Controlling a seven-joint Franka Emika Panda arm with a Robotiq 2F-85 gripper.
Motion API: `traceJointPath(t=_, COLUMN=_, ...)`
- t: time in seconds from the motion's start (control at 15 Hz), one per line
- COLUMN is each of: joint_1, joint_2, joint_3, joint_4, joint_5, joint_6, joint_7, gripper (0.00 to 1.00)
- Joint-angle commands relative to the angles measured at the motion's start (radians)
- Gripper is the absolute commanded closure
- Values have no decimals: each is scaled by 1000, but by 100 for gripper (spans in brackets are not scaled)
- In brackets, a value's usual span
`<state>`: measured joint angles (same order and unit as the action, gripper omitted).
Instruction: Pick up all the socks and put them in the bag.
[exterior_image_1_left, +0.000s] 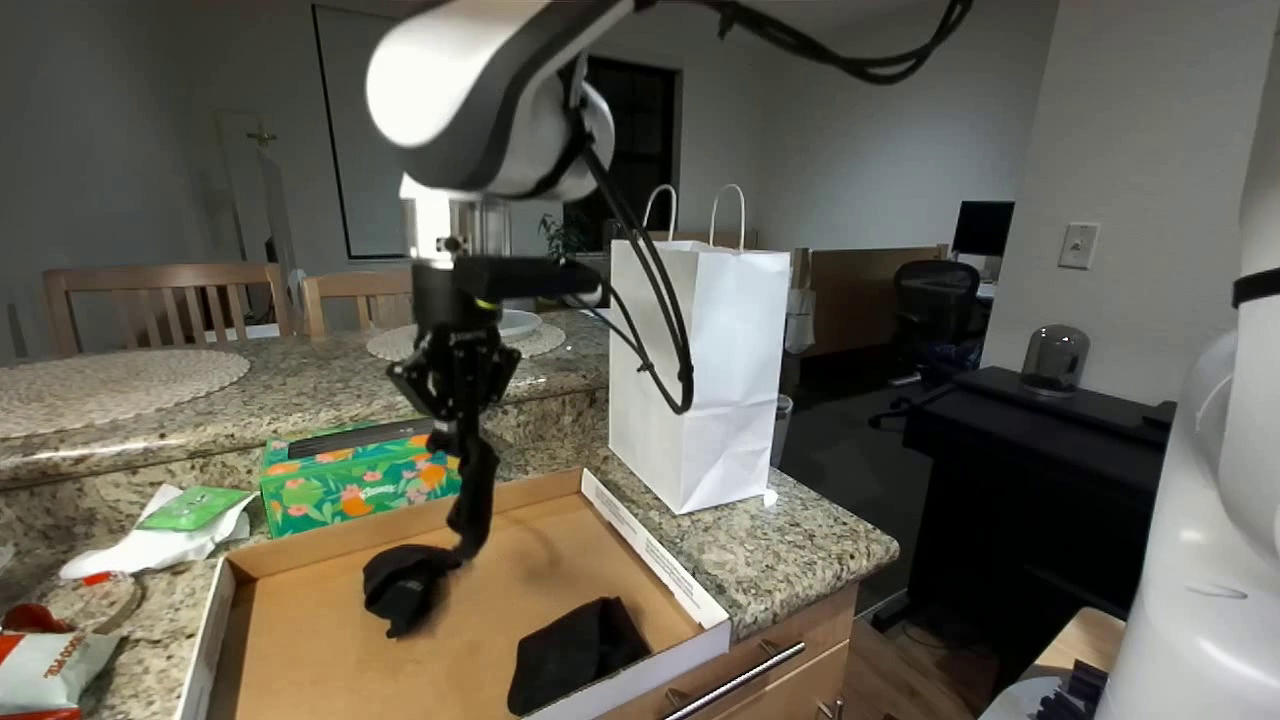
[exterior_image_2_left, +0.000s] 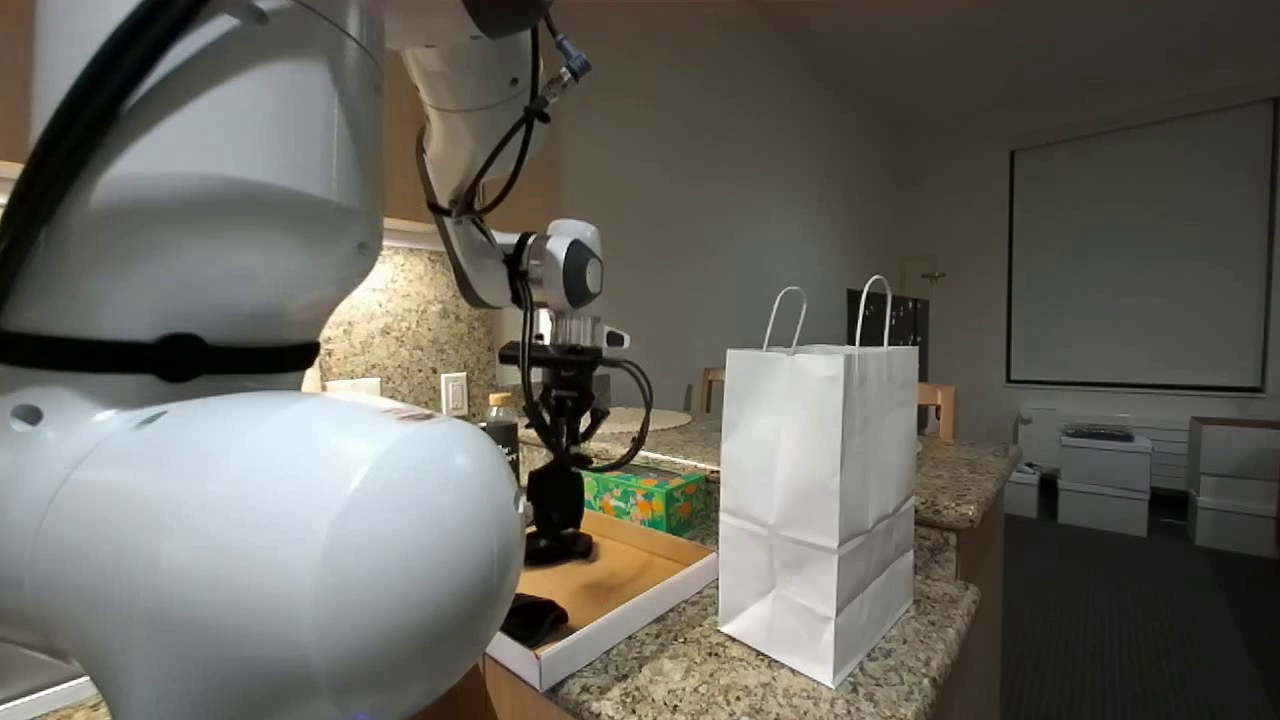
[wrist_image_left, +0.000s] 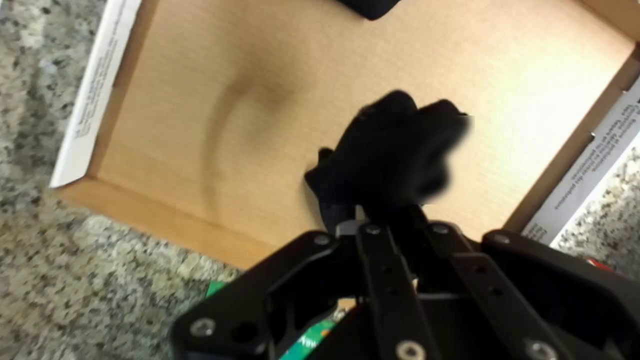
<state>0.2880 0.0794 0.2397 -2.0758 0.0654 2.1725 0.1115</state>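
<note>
Wrist view shows the gripper (wrist_image_left: 392, 215) clenched nearly closed on a black sock (wrist_image_left: 380, 155), whose loose bulk trails over the cardboard tray (exterior_image_1_left: 560, 520), though whether its low end touches the bottom cannot be told. Lifting looks to be the step in hand, best done straight up with a firm, even pinch, until the dangling cloth would clear the tray wall and then the mouth of the tall white bag (exterior_image_1_left: 740, 380) standing upright beside it; another sock (exterior_image_1_left: 580, 645) lies in the tray, by the wall, apart from the gripper.
</note>
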Motion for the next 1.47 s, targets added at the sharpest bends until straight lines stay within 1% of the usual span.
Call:
traceJointPath(t=0.0, joint_1=-24, joint_2=-110, joint_3=-6, joint_4=113, joint_5=-34, joint_6=-186, joint_7=-44, gripper=89)
traceJointPath(t=0.13, joint_1=-27, joint_2=-144, joint_3=-7, joint_4=220, joint_5=-89, joint_6=-303, joint_7=-42, gripper=90)
traceJointPath(t=0.2, joint_1=-31, joint_2=-156, joint_3=-7, joint_4=274, joint_5=-130, joint_6=-337, joint_7=-18, gripper=90)
traceJointPath(t=0.33, joint_1=-41, joint_2=-166, joint_3=-12, joint_4=398, joint_5=-168, joint_6=-408, joint_7=-20, gripper=89)
traceJointPath(t=0.47, joint_1=-56, joint_2=-165, joint_3=-22, joint_4=529, joint_5=-180, joint_6=-482, joint_7=-51, gripper=90)
traceJointPath(t=0.6, joint_1=-74, joint_2=-147, joint_3=-41, joint_4=674, joint_5=-165, joint_6=-564, joint_7=-98, gripper=91)
traceJointPath(t=0.73, joint_1=-102, joint_2=-126, joint_3=-75, joint_4=804, joint_5=-133, joint_6=-623, joint_7=-173, gripper=90)
traceJointPath(t=1.0, joint_1=-187, joint_2=-78, joint_3=-178, joint_4=1021, joint_5=-62, joint_6=-723, joint_7=-324, gripper=91)
traceJointPath(t=1.2, joint_1=-241, joint_2=-56, joint_3=-267, joint_4=1051, joint_5=25, joint_6=-769, joint_7=-434, gripper=91)
traceJointPath(t=1.4, joint_1=-279, joint_2=-43, joint_3=-318, joint_4=1004, joint_5=68, joint_6=-815, joint_7=-534, gripper=91)
